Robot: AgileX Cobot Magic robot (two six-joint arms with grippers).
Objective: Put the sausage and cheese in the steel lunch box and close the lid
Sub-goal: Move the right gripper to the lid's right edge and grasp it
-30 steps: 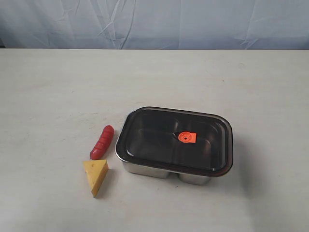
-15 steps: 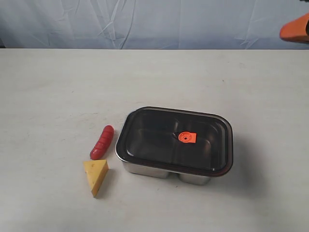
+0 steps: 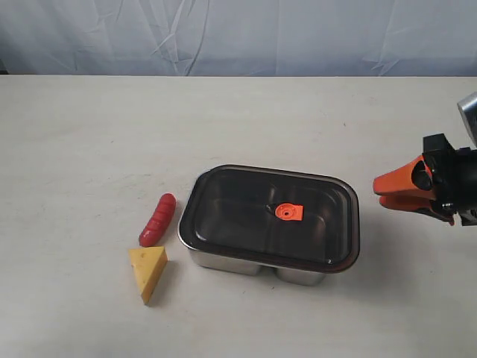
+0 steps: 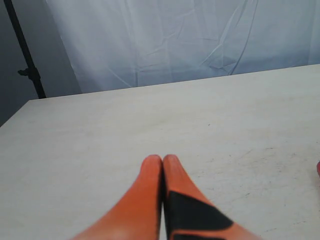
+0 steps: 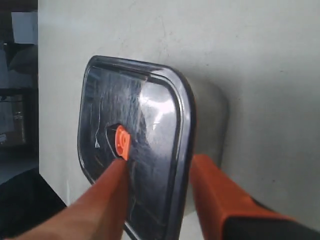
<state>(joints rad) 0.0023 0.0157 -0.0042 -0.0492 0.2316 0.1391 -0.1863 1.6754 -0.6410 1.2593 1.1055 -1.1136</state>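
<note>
The steel lunch box [image 3: 223, 262] stands mid-table with the dark lid [image 3: 246, 212] on it, its orange valve tab [image 3: 288, 212] at the centre. The red sausage [image 3: 158, 219] lies just left of the box, and the yellow cheese [image 3: 147, 271] wedge sits in front of the sausage. My right gripper [image 3: 384, 192] hovers right of the box, open and holding nothing, apart from it. The right wrist view shows the lid [image 5: 130, 115], tab [image 5: 122, 141] and steel wall [image 5: 210, 115] beyond my open right gripper [image 5: 159, 162]. My left gripper [image 4: 162, 159] is shut over bare table, outside the exterior view.
A pale table [image 3: 89, 134] carries everything. A blue-white cloth backdrop [image 3: 238, 33] hangs behind it. A black stand [image 4: 30, 70] rises beyond the table's edge in the left wrist view.
My right gripper came in at the upper right edge and has dropped down to the box's right side. The food, box and lid have not moved.
</note>
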